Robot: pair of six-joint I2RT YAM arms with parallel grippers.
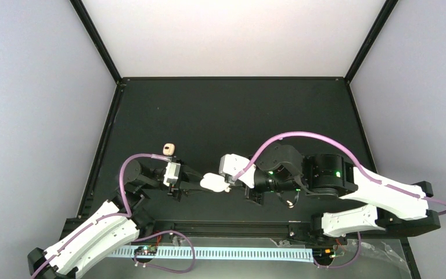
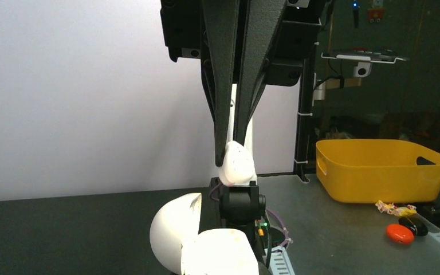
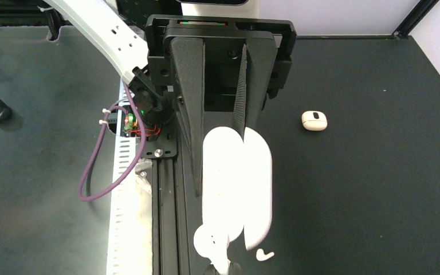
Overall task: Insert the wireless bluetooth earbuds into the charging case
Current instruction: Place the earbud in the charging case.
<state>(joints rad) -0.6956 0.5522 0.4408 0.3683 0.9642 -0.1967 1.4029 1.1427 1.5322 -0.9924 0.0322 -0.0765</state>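
Black tabletop (image 1: 238,110), enclosed by pale walls (image 1: 35,87), with both arms meeting near its front centre. The left gripper (image 2: 230,150) has its jaws drawn almost together, pinching one cream-white earbud (image 2: 236,165) at the very tips, rounded head downward. The right gripper (image 3: 220,164) is clamped on the charging case (image 3: 258,189). Its jaws close across one of the two halves, and one finger (image 3: 242,103) passes between them.

The case is hinged open, its two glossy white halves lying side by side in the right wrist view. It is held off the table, pointing toward the left arm. In the left wrist view the pinched earbud hangs just above the open halves; whether it touches them cannot be told. The overhead view shows the two grippers nearly tip to tip, with the case between them.

Farther out, a small peach-tan lump (image 1: 169,149) with a dark spot rests on the tabletop beyond the right gripper, well apart from the case. Off the table, in the left wrist view, stand a yellow bin (image 2: 378,169) and, nearer the camera, an orange object (image 2: 400,233).
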